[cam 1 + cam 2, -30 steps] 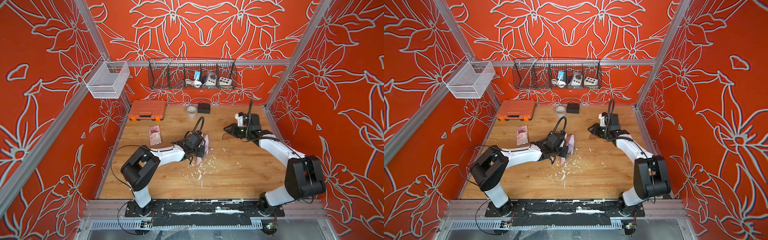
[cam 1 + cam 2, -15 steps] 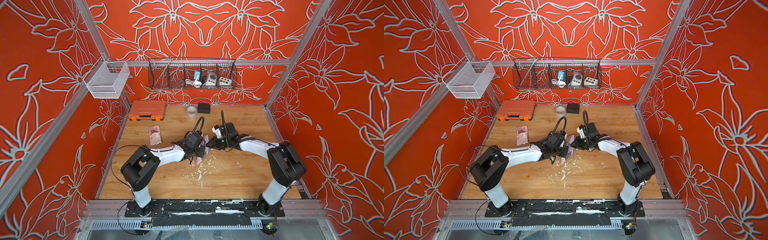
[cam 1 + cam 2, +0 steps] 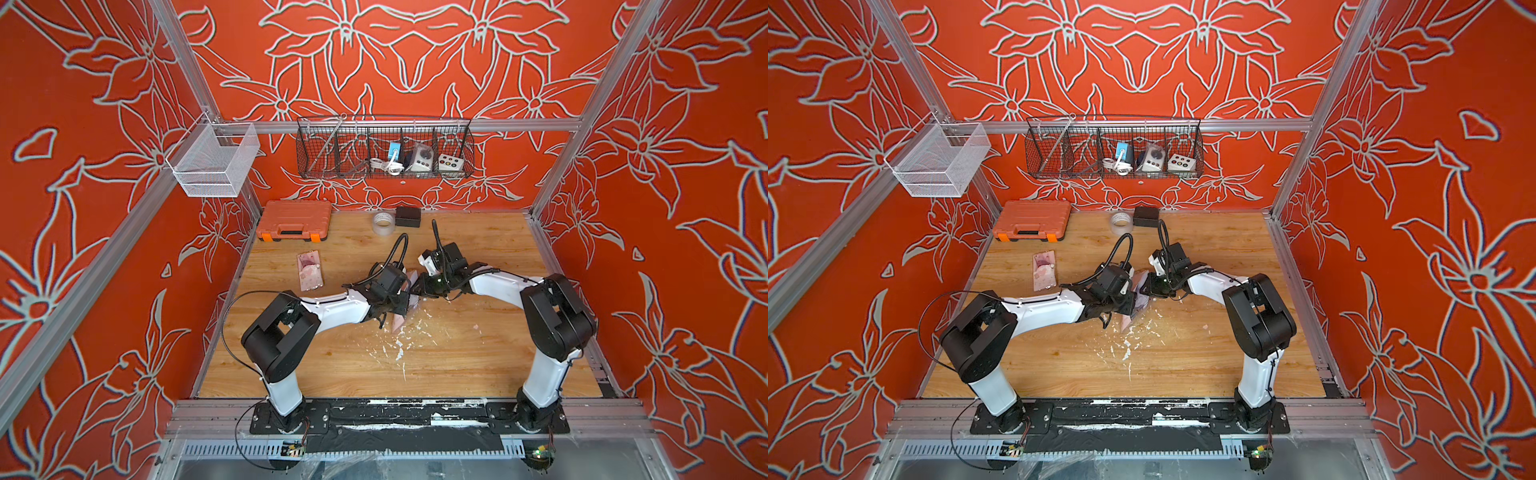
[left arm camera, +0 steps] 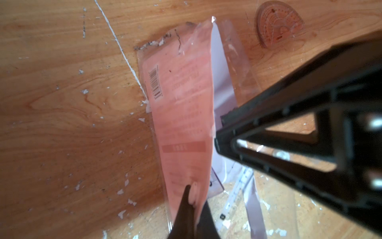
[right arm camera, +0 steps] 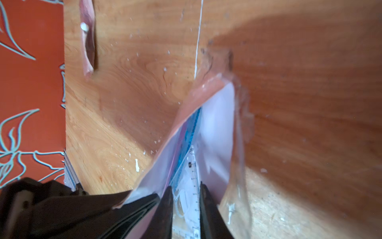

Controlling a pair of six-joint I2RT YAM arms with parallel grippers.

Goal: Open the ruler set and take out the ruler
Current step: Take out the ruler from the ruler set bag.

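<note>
The ruler set is a pink plastic pouch (image 3: 400, 321) (image 3: 1133, 311) standing on its edge on the wooden table. My left gripper (image 3: 404, 300) (image 4: 194, 199) is shut on the pouch's rim (image 4: 182, 115) and holds it upright. My right gripper (image 3: 419, 287) (image 5: 185, 187) is inside the open mouth of the pouch. Its two fingers are closing on either side of a clear ruler (image 5: 191, 175) with a printed scale and a blue strip beside it. A pinkish protractor (image 4: 279, 27) lies flat on the table beyond the pouch.
A second pink pouch (image 3: 309, 270) lies to the left. An orange case (image 3: 295, 220), a tape roll (image 3: 383, 223) and a black box (image 3: 408, 216) stand along the back. White flakes (image 3: 399, 345) litter the middle. Wire baskets (image 3: 384, 153) hang on the wall.
My right arm swung in from the back right to the pouch's mouth and its jaws narrowed around the ruler. The left arm kept still with the pouch.
</note>
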